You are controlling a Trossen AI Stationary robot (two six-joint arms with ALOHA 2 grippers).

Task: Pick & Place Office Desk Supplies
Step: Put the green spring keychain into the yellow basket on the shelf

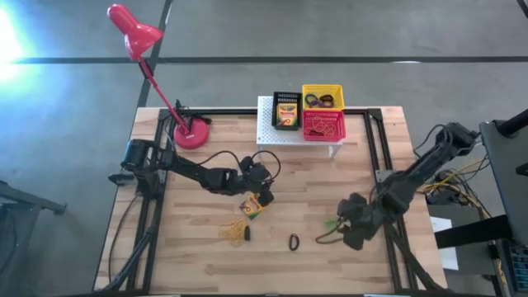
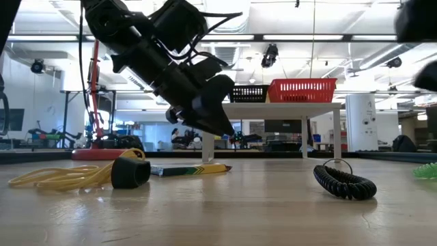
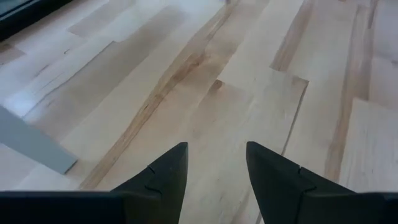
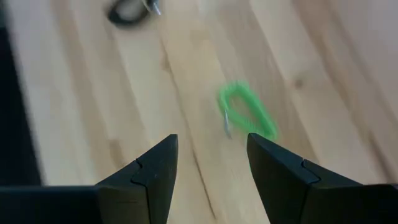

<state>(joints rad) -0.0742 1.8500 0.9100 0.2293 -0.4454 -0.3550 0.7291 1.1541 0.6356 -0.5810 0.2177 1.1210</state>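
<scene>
A yellow-and-green crayon box (image 1: 252, 206) lies flat on the table, and my left gripper (image 3: 216, 146) hovers open just beyond its far side with only bare wood between the fingers. A yellowish rubber-band tangle (image 2: 65, 178) with a black piece (image 2: 130, 172) lies nearer the front. A black coiled ring (image 2: 345, 183) rests on the table at centre front. A green coiled ring (image 4: 245, 112) lies right of it, just ahead of my right gripper (image 4: 211, 138), which is open above the table and slants down toward it.
A white perforated stand (image 1: 272, 132) at the far edge carries a black basket (image 1: 286, 110) with a crayon box in it, a yellow basket (image 1: 322, 97) and a red basket (image 1: 323, 125). A red desk lamp (image 1: 191, 132) stands at the far left. Bare wood lies along the front.
</scene>
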